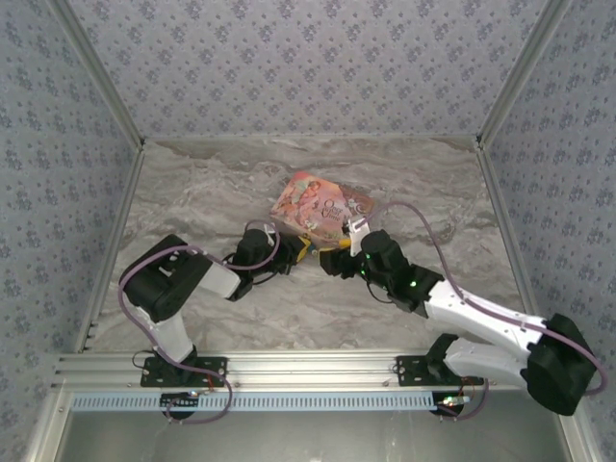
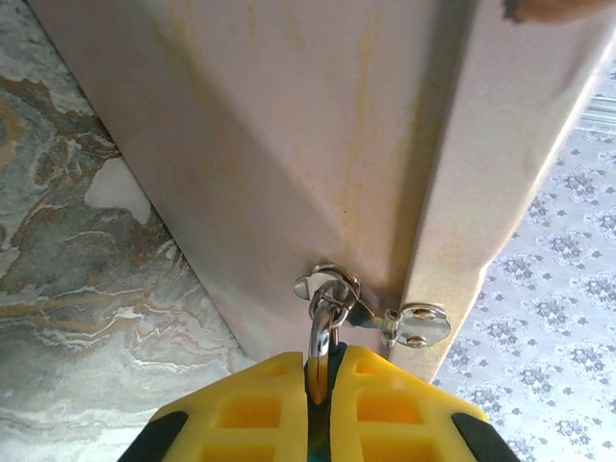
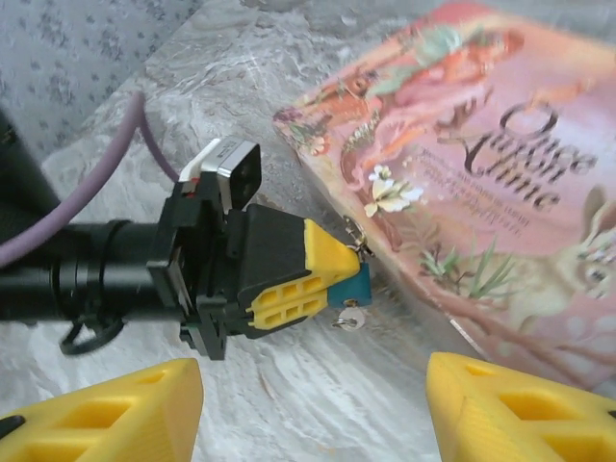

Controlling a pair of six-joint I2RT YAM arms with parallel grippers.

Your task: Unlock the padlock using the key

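Right wrist: left pincer (image 3: 335, 277) tight on the padlock (image 3: 357, 285), right pincer (image 3: 316, 387) wide apart

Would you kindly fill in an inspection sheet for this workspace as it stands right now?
Surface: marble-patterned table, no damage seen.
Job's things: teal padlock hangs by its silver shackle from the clasp of the pink book; a small silver key appears to sit at its underside.
Clutter: nothing seen.
Grippers: left gripper shut on the padlock; right gripper open, nothing between its fingers, facing the padlock.
Cables: purple cable runs along the left arm; another arcs over the right arm.
Surroundings: floral-papered walls; aluminium rail at the near edge.
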